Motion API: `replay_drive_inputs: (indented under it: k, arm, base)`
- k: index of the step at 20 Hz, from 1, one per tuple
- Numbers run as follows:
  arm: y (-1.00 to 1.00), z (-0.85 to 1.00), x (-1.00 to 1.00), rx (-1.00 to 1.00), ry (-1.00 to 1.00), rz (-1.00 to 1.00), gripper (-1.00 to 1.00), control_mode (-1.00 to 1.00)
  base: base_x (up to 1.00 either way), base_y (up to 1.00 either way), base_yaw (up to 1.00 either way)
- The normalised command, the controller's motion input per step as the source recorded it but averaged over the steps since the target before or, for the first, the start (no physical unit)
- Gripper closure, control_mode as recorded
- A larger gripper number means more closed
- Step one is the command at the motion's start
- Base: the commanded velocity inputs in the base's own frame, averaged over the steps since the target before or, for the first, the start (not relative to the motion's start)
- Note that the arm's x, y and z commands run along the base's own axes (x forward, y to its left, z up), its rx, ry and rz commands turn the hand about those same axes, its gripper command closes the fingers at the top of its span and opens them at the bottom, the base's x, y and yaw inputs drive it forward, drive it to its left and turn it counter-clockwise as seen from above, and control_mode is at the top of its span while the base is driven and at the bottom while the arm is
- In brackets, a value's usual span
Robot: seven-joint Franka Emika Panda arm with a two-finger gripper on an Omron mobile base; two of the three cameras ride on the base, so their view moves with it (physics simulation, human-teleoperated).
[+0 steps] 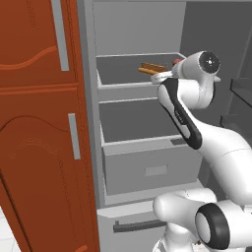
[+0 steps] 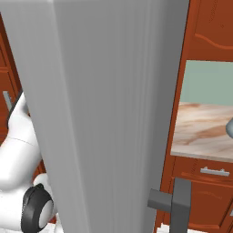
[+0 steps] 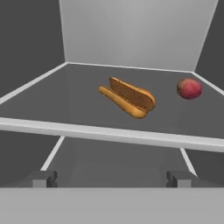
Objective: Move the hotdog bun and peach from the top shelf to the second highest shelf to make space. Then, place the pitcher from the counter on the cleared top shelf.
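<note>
A white robot arm reaches toward the open grey fridge, whose top shelf (image 3: pixel 109 133) runs across the middle of the hand view as a pale front edge with flat grey floor behind it. On the tabletop (image 2: pixel 205 127), at the right of the right base view, a sliver of the blue-grey pitcher (image 2: pixel 229 129) shows at the frame's right edge; glass of that kind is likely heavy, smooth and breakable, and would probably be best taken around the narrowing below its rim. At the centre of the hand view lies the hotdog bun (image 3: pixel 129 97), set diagonally on the shelf; it looks light and soft, so a gentle pinch across its short width near the middle seems the safest hold. To its right, apart from it, rests the peach (image 3: pixel 189 88), small, round and apt to roll, best caught across its widest part. The end effector (image 3: pixel 111 178), low in the frame and short of the shelf edge, stands spread wide with nothing in its grasp
</note>
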Motion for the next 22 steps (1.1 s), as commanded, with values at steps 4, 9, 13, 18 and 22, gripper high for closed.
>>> replay_drive_inputs:
  k: [4,9,13,18,22]
  arm:
    - [-0.06,0.0,0.2,-0.03,0.01,0.02,-1.0,-1.0]
    - [-0.03,0.02,0.19,-0.05,0.07,0.02,-1.0,-1.0]
    - [-0.01,0.0,0.18,-0.06,0.08,0.01,-1.0,-1.0]
    - [-0.06,0.0,0.15,-0.06,0.07,0.02,-1.0,-1.0]
    - [-0.11,0.0,0.13,-0.05,0.05,0.01,-1.0,-1.0]
  base:
    - [0.0,0.0,0.0]
    - [0.0,0.0,0.0]
    - [0.0,0.0,0.0]
    - [0.0,0.0,0.0]
    - [0.0,0.0,0.0]
